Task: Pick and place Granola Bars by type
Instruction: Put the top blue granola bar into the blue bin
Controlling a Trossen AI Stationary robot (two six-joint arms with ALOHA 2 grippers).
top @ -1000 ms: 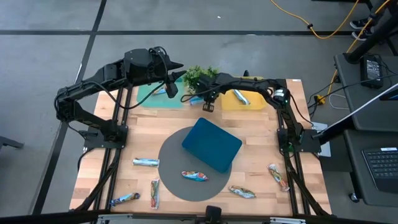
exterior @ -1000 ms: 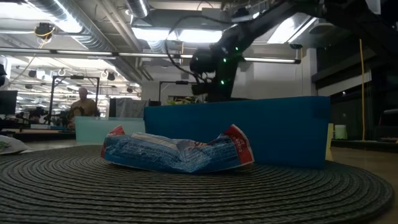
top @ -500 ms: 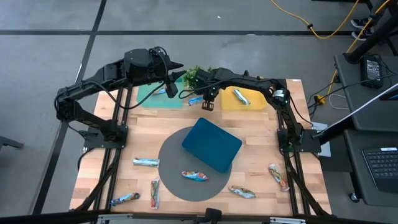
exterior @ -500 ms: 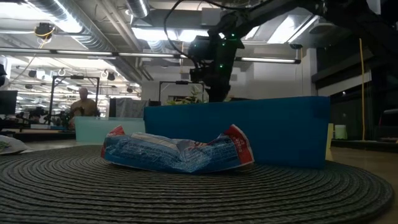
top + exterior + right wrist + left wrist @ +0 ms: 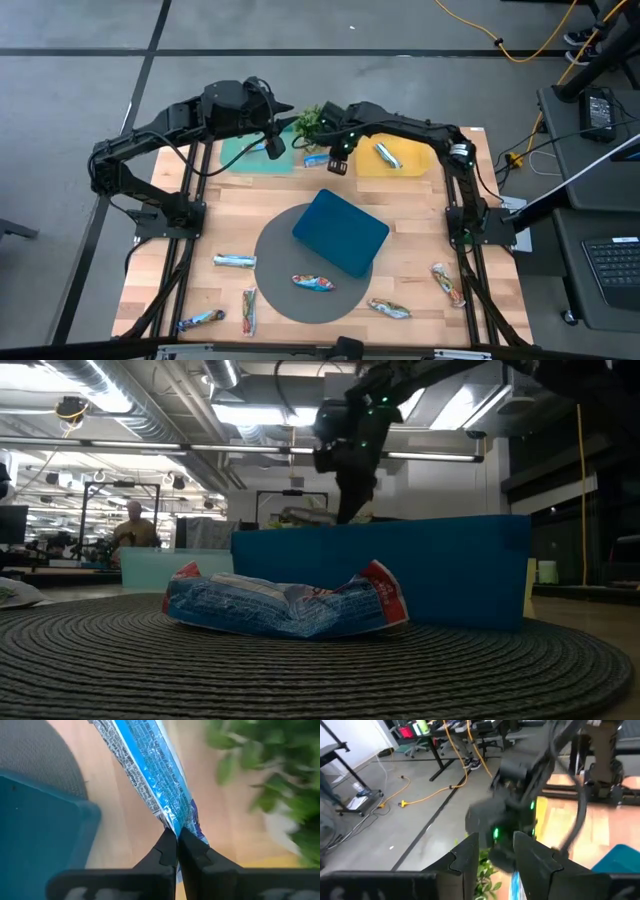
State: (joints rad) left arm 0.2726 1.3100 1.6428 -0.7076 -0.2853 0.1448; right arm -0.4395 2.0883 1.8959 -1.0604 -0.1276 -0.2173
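My right claw pinches one end of a blue granola bar, which dangles beyond my fingertips; I should carry it level and slowly to its tray.

**Foil, wood and weave**

The bar pinched in my right gripper wears thin, glossy foil, blue and silver, creased where I nip it. My fingers look like matt black plastic. The table is pale planked wood, smooth. The round mat is coarse woven cord, grey and ribbed. The blue tray looks smooth, matt plastic. Another bar lies crumpled and shiny.
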